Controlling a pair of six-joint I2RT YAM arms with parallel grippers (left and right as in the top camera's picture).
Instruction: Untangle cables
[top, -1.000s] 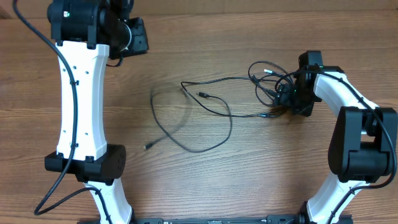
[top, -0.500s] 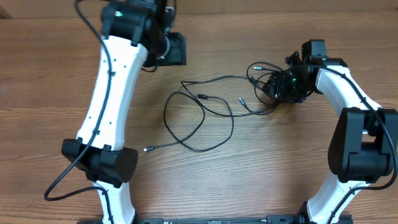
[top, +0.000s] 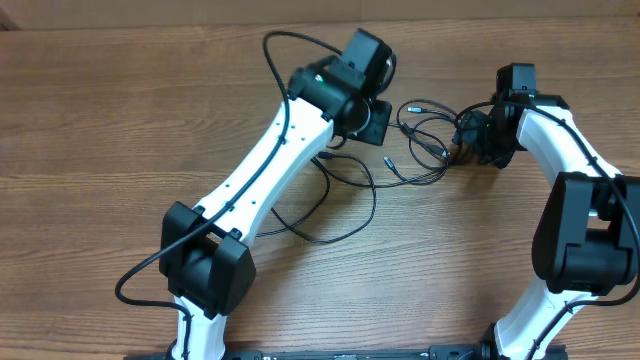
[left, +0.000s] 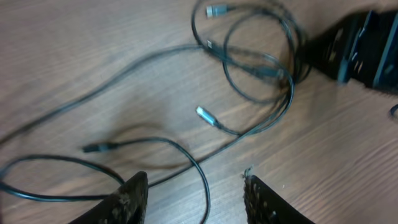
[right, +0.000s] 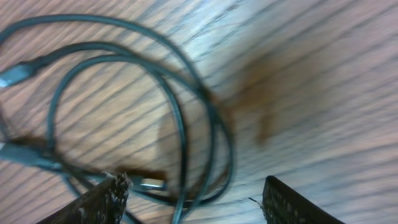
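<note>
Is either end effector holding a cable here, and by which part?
Nothing is held. The left end effector and the right end effector are both open over the cables; no strand is clamped.

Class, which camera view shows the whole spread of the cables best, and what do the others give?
Overhead: it takes in the cables from loose loops to the tangled end, though the left arm hides part. The left wrist view shows several loops and plugs; the right wrist view, loops and plugs close up.
</note>
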